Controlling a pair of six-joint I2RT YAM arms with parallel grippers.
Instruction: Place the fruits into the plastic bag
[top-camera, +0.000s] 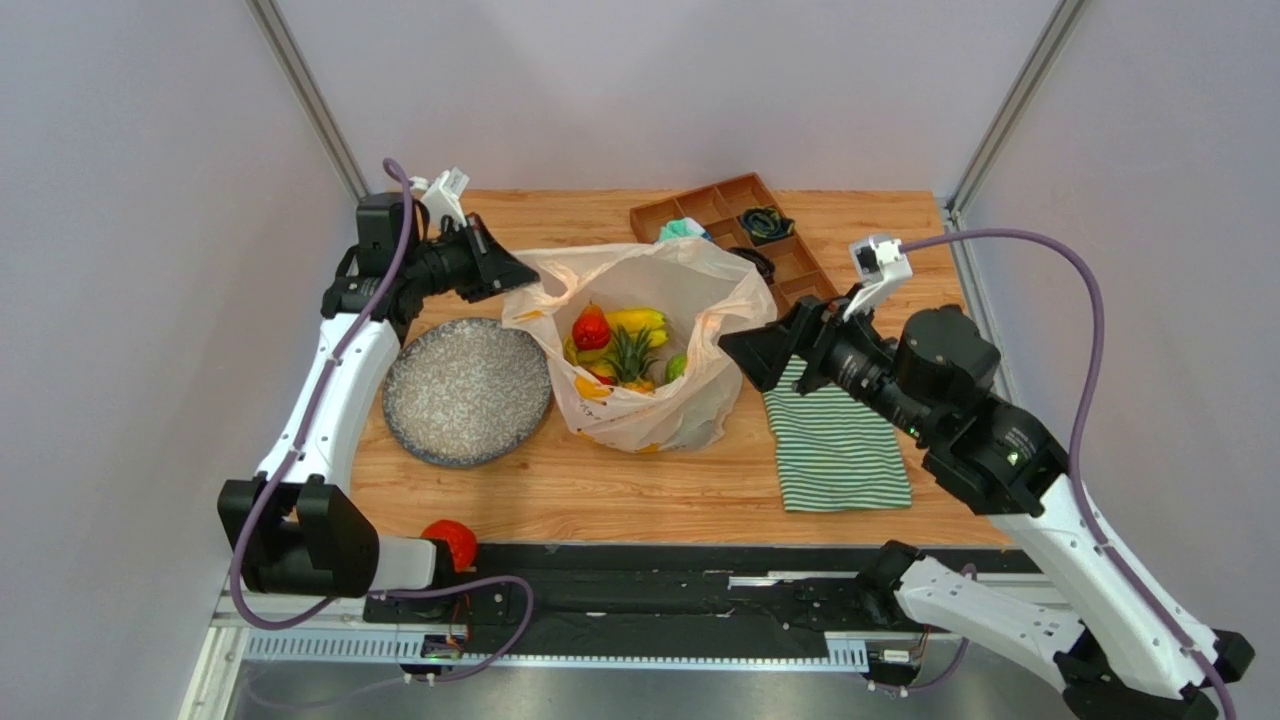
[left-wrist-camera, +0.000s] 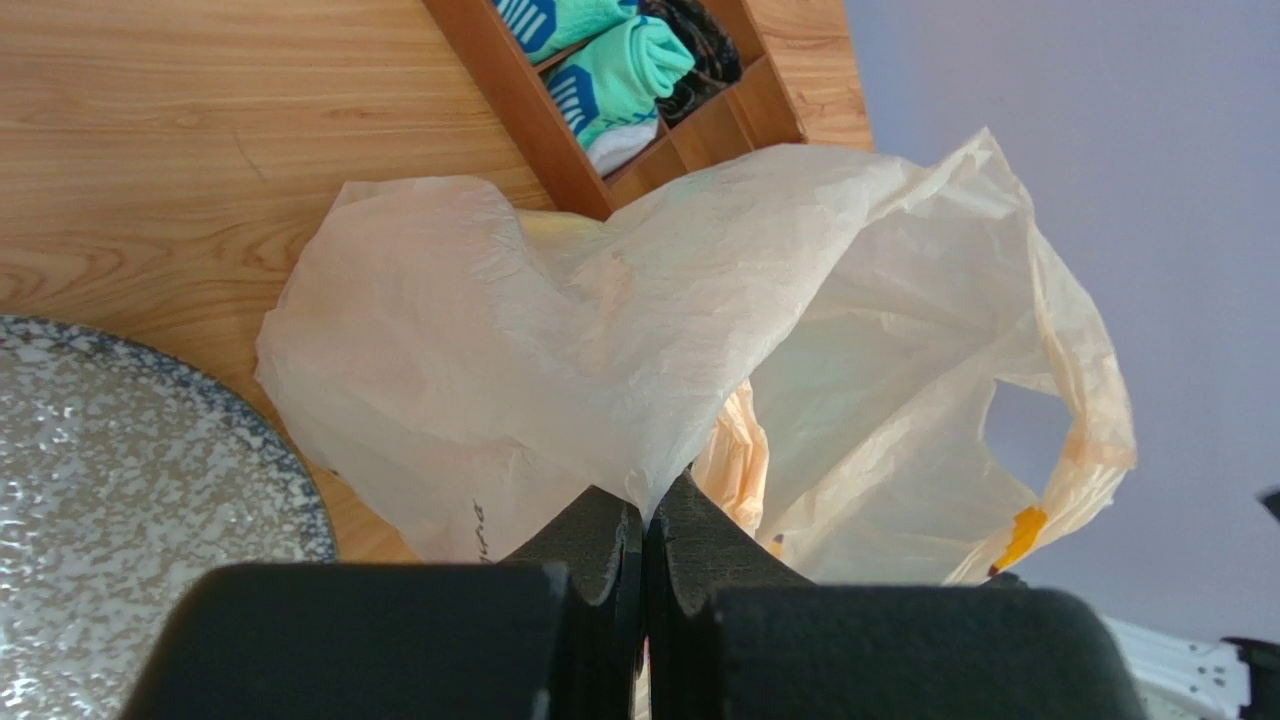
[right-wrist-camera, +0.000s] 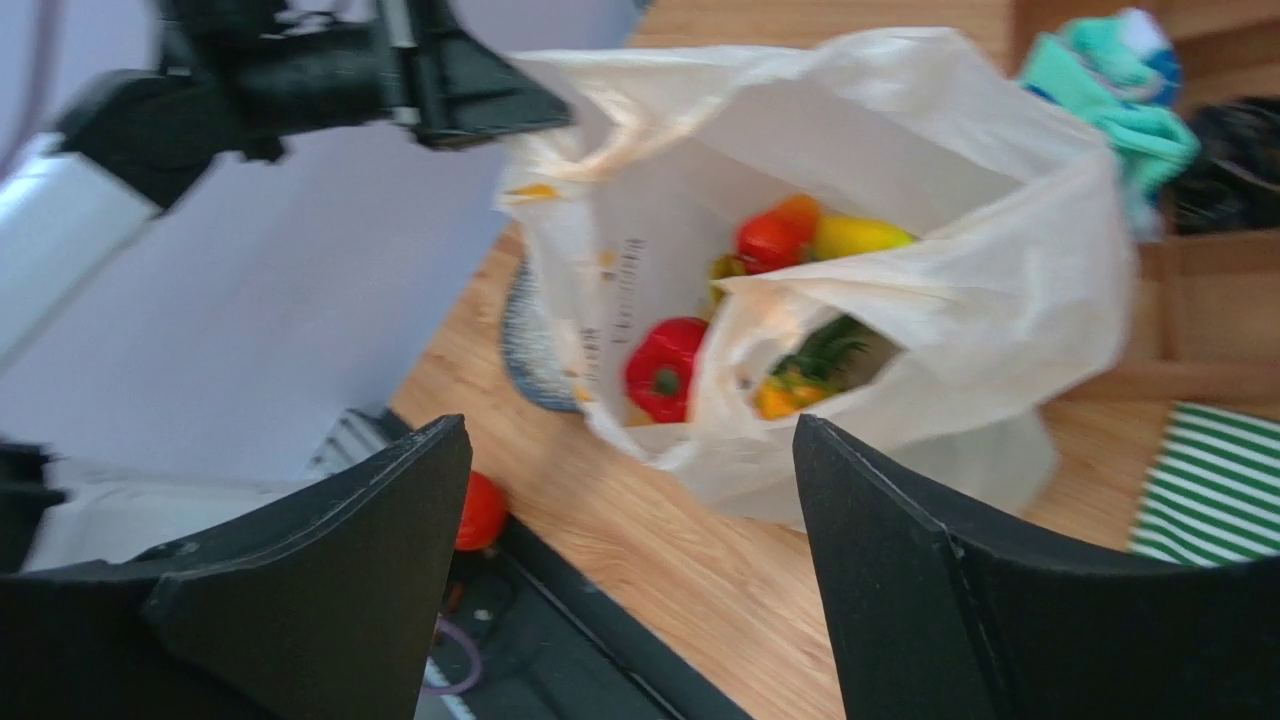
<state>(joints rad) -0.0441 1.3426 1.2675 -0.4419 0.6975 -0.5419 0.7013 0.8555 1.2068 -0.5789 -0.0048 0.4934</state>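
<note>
The plastic bag (top-camera: 661, 405) is seen near the middle of the table, mouth upward, with the fruits (top-camera: 624, 348) already lying inside: a red one, a banana, a pineapple and something green. A red dome (top-camera: 448, 543), part of the rig, sits outside, at about seven o'clock from the bag, on the near edge beside the left arm's base. The left gripper (top-camera: 511, 278) is closed on the bag's rim at roughly ten o'clock, the film pinched between its pads and lifted. The right gripper (top-camera: 747, 353) is held at the bag's three o'clock with its jaws wide apart and nothing between them. The film is judged thin, limp, light and slippery; it would likely sag shut if released, so a hold on the rim or a handle loop is favoured.
</note>
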